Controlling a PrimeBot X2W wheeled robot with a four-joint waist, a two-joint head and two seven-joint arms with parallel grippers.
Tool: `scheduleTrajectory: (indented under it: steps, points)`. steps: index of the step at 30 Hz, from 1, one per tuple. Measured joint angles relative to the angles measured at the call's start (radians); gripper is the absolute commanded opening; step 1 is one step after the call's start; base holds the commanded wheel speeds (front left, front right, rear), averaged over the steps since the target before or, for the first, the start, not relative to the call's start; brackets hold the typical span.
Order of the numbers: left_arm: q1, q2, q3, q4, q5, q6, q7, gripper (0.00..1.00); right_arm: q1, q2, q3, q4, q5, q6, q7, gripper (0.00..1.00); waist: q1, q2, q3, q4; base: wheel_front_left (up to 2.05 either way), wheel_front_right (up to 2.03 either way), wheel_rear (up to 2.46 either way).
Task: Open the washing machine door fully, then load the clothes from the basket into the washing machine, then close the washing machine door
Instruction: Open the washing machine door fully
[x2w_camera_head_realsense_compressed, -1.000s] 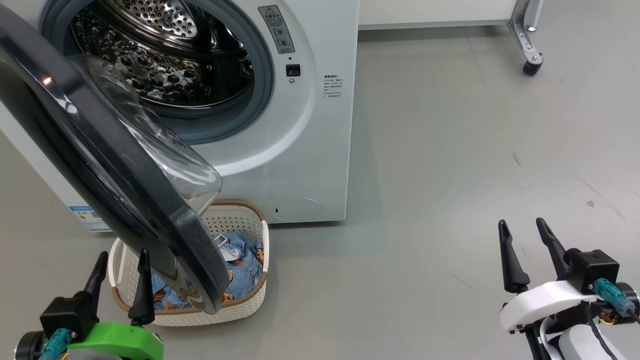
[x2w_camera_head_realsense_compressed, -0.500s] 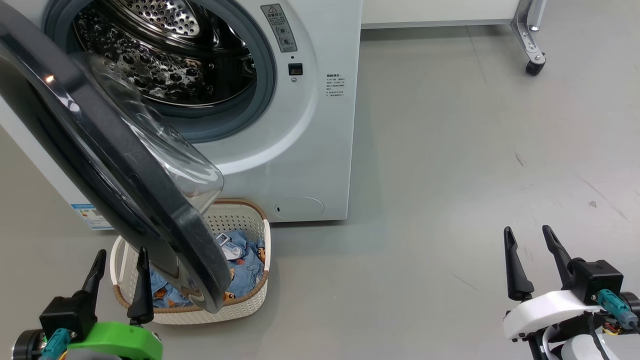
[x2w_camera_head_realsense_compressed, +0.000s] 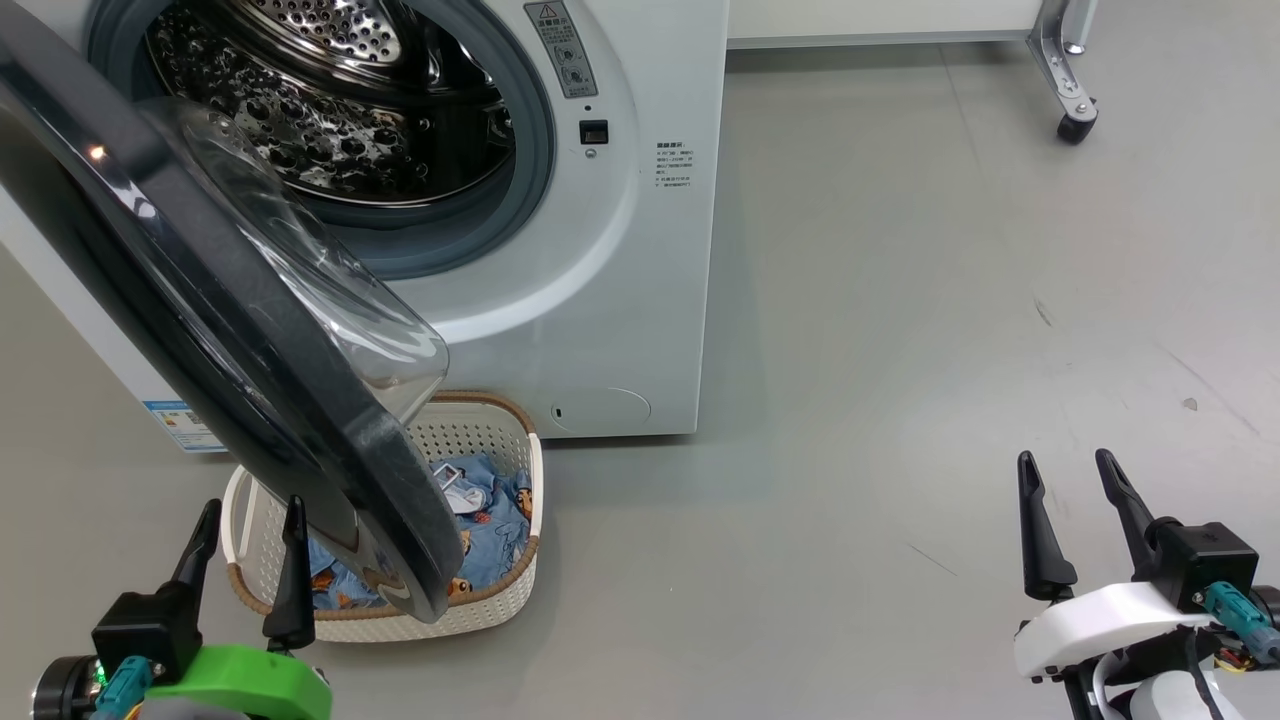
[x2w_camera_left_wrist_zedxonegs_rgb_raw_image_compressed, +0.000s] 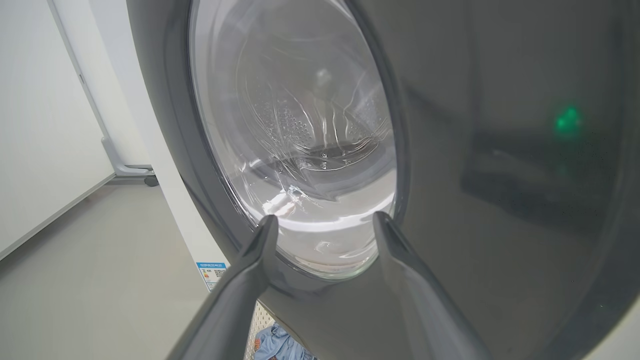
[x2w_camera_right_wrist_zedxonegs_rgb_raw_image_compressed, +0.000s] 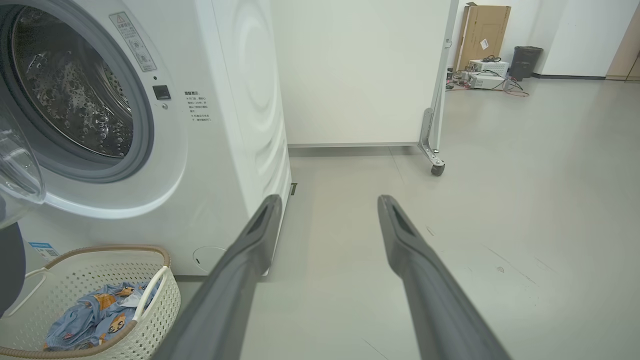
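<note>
The washing machine (x2w_camera_head_realsense_compressed: 620, 300) stands with its steel drum (x2w_camera_head_realsense_compressed: 300, 110) exposed. The washing machine door (x2w_camera_head_realsense_compressed: 250, 380) is swung out toward me, its black rim and glass bowl hanging over the basket (x2w_camera_head_realsense_compressed: 480, 440) on the floor. The clothes (x2w_camera_head_realsense_compressed: 495, 530), blue with orange figures, lie in the basket. My left gripper (x2w_camera_head_realsense_compressed: 252, 510) is open just in front of the door's lower rim, and its wrist view faces the door's glass (x2w_camera_left_wrist_zedxonegs_rgb_raw_image_compressed: 300, 125) close up. My right gripper (x2w_camera_head_realsense_compressed: 1065, 462) is open over bare floor far to the right. From the right wrist view I see the machine (x2w_camera_right_wrist_zedxonegs_rgb_raw_image_compressed: 225, 125), the basket (x2w_camera_right_wrist_zedxonegs_rgb_raw_image_compressed: 107, 247) and the clothes (x2w_camera_right_wrist_zedxonegs_rgb_raw_image_compressed: 95, 310).
A white partition on a castor leg (x2w_camera_head_realsense_compressed: 1075, 125) stands behind the machine to the right. Grey floor (x2w_camera_head_realsense_compressed: 900, 350) stretches wide on the right. A cardboard box (x2w_camera_right_wrist_zedxonegs_rgb_raw_image_compressed: 482, 35) and some gear sit far back in the room.
The head view has drifted slightly, shifting the machine a little to the right. My right gripper sits slightly lower and further right in that view. Both grippers stay open.
</note>
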Motion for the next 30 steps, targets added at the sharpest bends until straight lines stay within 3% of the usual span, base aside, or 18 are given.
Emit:
scheduleTrajectory:
  steps: [30]
  points:
    - [-0.003,0.005,-0.025,0.011,0.0,0.0,0.0,1.0,-0.002,0.031,-0.066,0.021,-0.033,0.039,0.0,1.0,0.0,0.0,0.024,0.031,0.0,0.0,0.0]
